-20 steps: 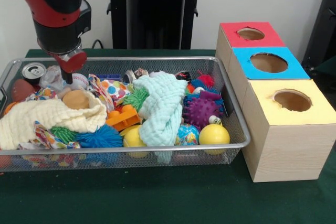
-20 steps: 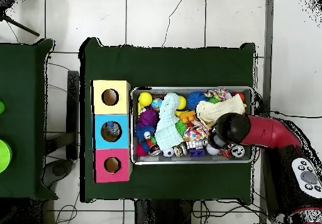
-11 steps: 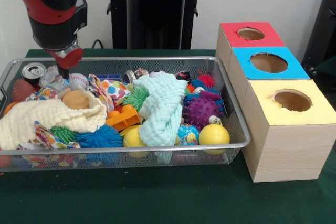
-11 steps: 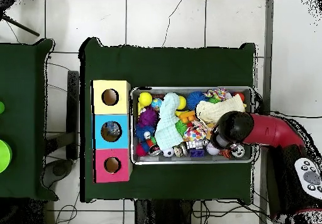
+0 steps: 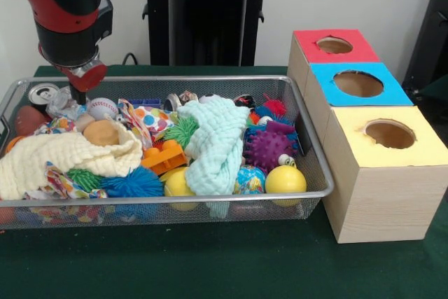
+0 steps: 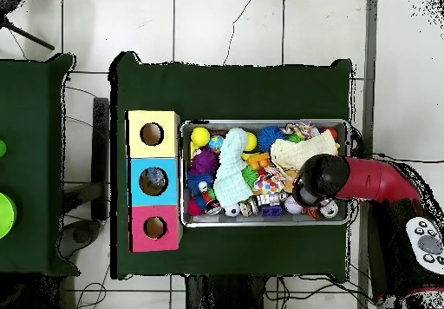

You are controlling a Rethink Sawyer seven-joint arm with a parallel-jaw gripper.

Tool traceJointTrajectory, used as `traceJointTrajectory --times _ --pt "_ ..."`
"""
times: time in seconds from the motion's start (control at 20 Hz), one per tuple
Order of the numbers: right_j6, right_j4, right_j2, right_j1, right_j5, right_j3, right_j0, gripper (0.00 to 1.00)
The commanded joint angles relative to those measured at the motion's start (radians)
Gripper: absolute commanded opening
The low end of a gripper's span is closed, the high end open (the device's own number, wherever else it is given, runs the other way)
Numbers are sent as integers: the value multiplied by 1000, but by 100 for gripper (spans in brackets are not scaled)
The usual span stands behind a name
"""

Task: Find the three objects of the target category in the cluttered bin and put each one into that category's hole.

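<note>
One wire bin (image 5: 318, 173), three holed boxes (image 5: 381, 173), two cloths (image 5: 213, 141); hand (image 5: 78, 97) grip unclear.

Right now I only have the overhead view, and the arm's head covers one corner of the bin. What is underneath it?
Observer: In the front view the gripper comes down at a crumpled clear wrapper, between a drink can and a baseball.
Operator: Is that can lying down?
Observer: No, it stands upright in the corner of the bin, with its pull-tab top facing up.
Operator: Anything else hidden under the arm?
Observer: A tan ball sits in a fold of the cream cloth, just in front of the baseball.
</note>
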Motion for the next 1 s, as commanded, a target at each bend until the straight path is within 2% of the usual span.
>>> traceJointTrajectory --times 0.05,0.35,0.6,0.85,0.9,0.95,1.0 --pt "-297 -74 76 23 -2 4 -5 0" --pt "-309 -66 78 20 17 11 -8 0" --pt "-319 -37 88 -82 31 96 -1 0" --pt "-314 -45 103 -66 13 89 3 0" --pt "-304 -53 106 -71 -20 95 4 0" --pt "-298 -59 114 -75 -44 100 1 100" --pt "-295 -56 113 -76 -38 100 3 100"
